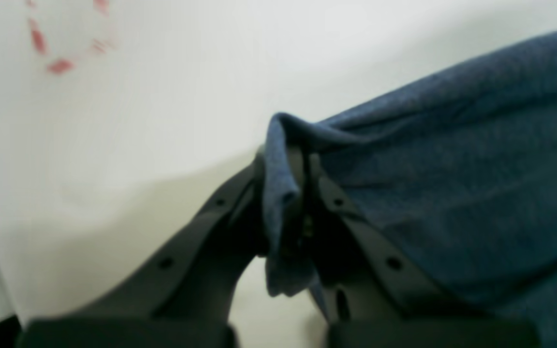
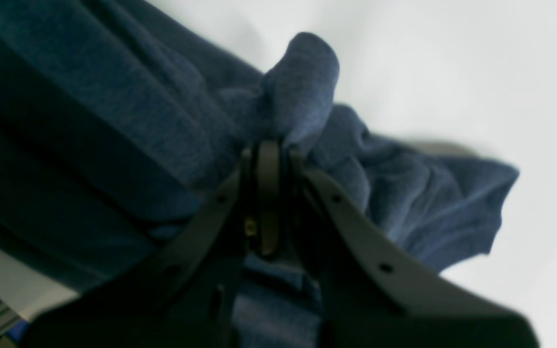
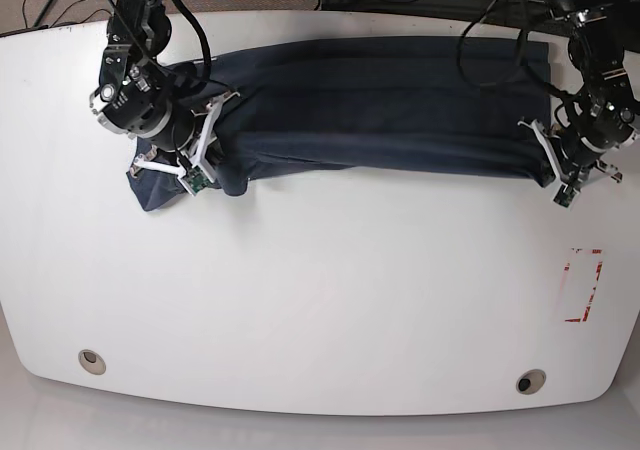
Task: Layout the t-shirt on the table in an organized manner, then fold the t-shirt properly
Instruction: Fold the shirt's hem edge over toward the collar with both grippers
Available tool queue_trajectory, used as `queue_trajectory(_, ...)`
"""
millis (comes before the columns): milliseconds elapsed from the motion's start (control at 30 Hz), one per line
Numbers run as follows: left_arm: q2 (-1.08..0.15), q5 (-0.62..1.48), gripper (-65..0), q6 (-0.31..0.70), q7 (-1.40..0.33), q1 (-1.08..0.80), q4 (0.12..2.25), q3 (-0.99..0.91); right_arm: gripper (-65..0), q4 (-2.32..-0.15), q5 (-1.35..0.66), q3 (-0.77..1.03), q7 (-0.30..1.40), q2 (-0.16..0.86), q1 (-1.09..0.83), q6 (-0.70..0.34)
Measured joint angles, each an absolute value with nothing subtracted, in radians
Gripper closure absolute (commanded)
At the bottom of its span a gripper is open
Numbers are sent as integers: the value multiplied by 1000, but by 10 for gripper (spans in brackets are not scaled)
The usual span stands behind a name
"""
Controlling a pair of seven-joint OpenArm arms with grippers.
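T-shirt [image 3: 390, 105] – dark blue, stretched as a long band across the far half of the table [image 3: 320, 300], one end at each arm. Its near edge sags in a shallow curve between the two grips; a loose flap, probably a sleeve, lies on the tabletop beside the right arm.

Right gripper [image 2: 268, 145]: jaws pressed together on a bunched wad of fabric, several layers by the look of it. Left gripper [image 1: 298, 159]: also closed, pinching a thinner folded edge of the shirt.

Smaller marks: red dashed rectangle [image 3: 583, 285] near the left arm, well clear of the cloth; two round holes [image 3: 91, 360] along the near edge.

Judgement – still laying out, no fold begun. To do it well: keep both pinches firm, hold the cloth taut and level between the arms, then draw it toward the open middle of the table and lower both ends together, so the body settles flat. The right-hand wad may trap wrinkles; it likely needs a re-grip.
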State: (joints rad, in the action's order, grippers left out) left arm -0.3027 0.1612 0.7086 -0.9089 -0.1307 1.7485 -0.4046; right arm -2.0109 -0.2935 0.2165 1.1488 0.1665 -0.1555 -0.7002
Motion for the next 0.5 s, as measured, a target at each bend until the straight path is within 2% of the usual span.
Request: queue_trajectory(500, -300, 189, 0, 717, -890, -286, 1803, -408, 0, -2013, -323, 354, 1259, 163, -171, -701)
